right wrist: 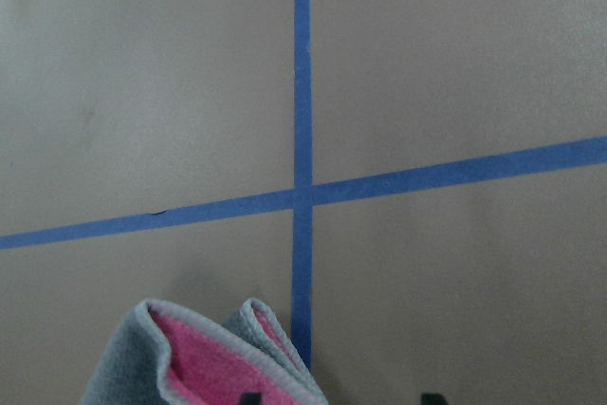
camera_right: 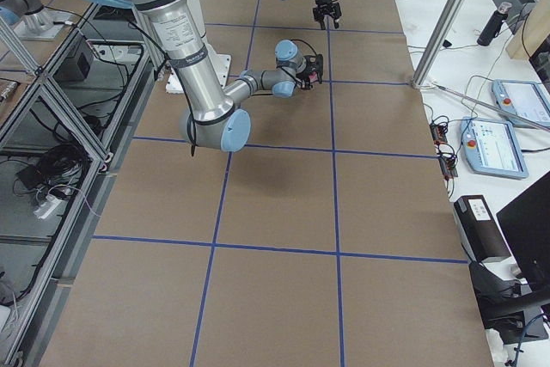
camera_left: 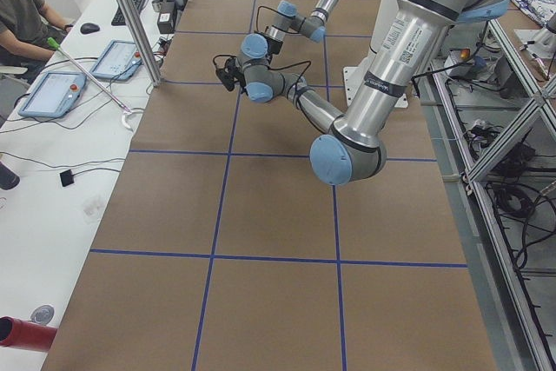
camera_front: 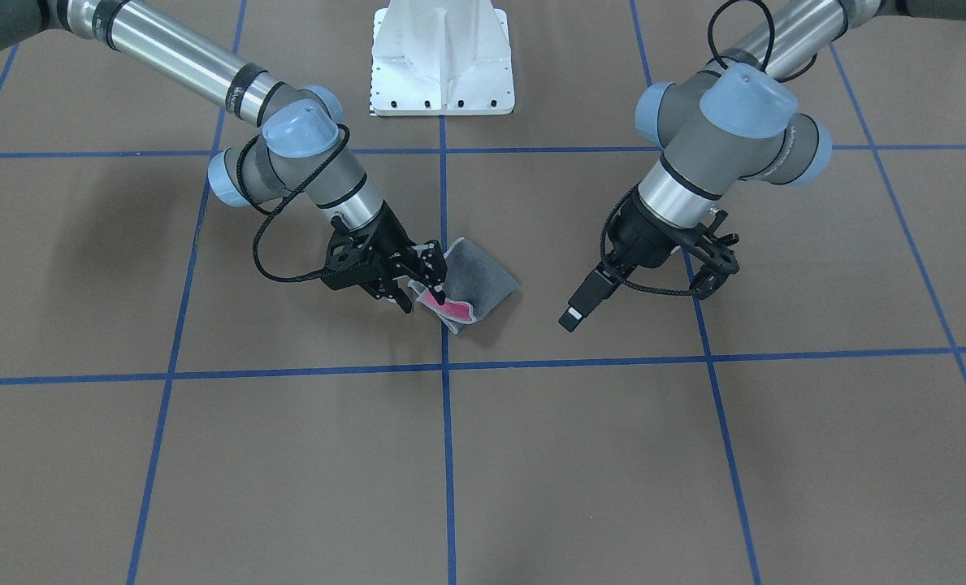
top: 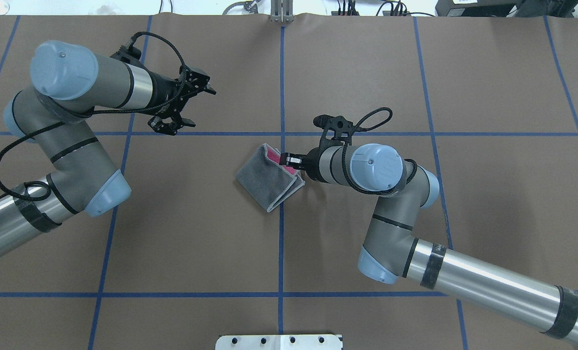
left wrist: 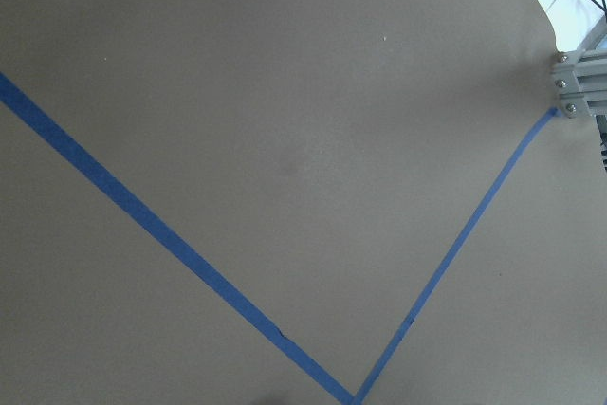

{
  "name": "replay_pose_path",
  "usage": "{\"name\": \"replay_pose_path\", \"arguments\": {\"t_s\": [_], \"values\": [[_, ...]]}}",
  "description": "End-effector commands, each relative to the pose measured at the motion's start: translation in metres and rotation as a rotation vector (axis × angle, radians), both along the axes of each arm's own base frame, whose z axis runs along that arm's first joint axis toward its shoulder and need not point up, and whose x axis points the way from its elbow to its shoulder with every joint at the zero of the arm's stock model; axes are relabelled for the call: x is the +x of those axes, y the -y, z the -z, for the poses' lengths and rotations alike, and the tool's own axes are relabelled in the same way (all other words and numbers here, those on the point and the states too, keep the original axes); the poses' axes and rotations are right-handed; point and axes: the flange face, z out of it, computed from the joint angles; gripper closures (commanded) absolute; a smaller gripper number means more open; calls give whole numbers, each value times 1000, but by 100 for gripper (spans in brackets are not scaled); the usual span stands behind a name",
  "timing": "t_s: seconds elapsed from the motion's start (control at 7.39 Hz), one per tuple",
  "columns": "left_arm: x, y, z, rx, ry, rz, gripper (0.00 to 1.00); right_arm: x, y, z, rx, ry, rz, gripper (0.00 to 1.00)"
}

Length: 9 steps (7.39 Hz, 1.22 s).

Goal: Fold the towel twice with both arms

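The towel (top: 264, 180) lies folded near the table's middle, dark grey outside, with pink showing at its raised open corner (camera_front: 454, 309). My right gripper (camera_front: 424, 301) is low at that corner. Its two fingertips stand apart, with the towel's hem between them. In the right wrist view the towel (right wrist: 190, 358) fills the bottom left, and the two tips of the right gripper (right wrist: 339, 395) show apart at the bottom edge. My left gripper (top: 204, 107) hangs open and empty above the table, well away on the towel's other side (camera_front: 722, 264).
Blue tape lines (top: 282, 97) divide the brown table into squares. The white pedestal base (camera_front: 442, 65) stands at the robot's side. A side desk with tablets (camera_left: 113, 58), a metal post (camera_left: 130, 15) and a seated person (camera_left: 22, 6) lie beyond the far edge.
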Motion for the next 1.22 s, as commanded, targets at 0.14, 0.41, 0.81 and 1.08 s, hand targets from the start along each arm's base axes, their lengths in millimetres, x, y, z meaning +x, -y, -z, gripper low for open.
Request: {"name": "replay_pose_path", "arguments": {"t_s": [0.14, 0.41, 0.81, 1.08], "values": [[0, 0, 0, 0, 0, 0, 10, -2, -3, -1, -6, 1, 2, 54], [0, 0, -1, -1, 2, 1, 10, -2, -4, -1, -46, 19, -10, 81], [0, 1, 2, 0, -1, 3, 10, 1, -6, 6, -42, 34, -10, 90], [-1, 1, 2, -1, -3, 4, 10, 24, -17, 10, -34, 62, -11, 97]]}}
